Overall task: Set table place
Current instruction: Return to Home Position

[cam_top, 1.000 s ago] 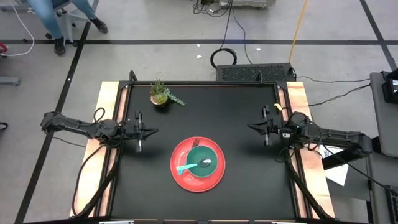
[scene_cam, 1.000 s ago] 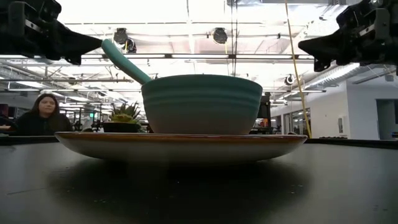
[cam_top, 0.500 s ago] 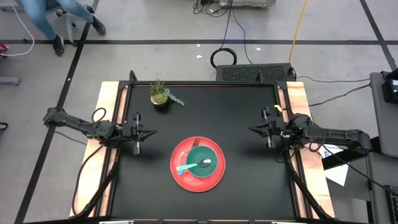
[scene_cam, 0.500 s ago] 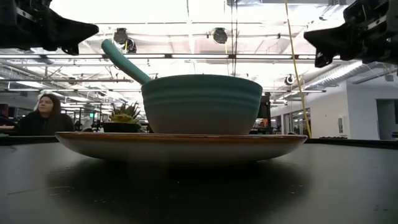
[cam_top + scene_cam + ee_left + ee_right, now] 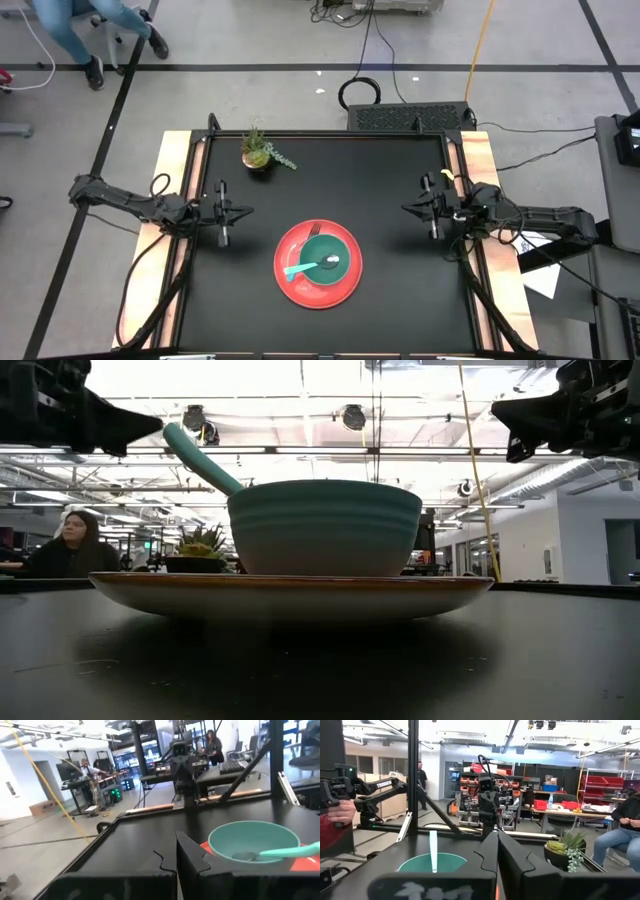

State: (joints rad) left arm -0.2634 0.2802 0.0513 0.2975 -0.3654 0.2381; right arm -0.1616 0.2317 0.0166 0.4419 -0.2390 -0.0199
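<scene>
A round red plate lies on the black table near its middle. A teal bowl stands on the plate, and a spoon with a light-teal handle rests in the bowl, its handle leaning over the rim toward the left. A fork's metal end shows on the plate's far part. My left gripper hovers shut, left of the plate. My right gripper hovers shut, right of the plate. Both point at the table's middle and hold nothing.
A small potted green plant stands at the table's far left. Pale wooden strips run along both short sides. Bare black top lies around the plate. People are in the room beyond the table.
Both grippers have stayed about where they were beside the plate. The right one has risen slightly. The plate, bowl and spoon have stayed where they were.
</scene>
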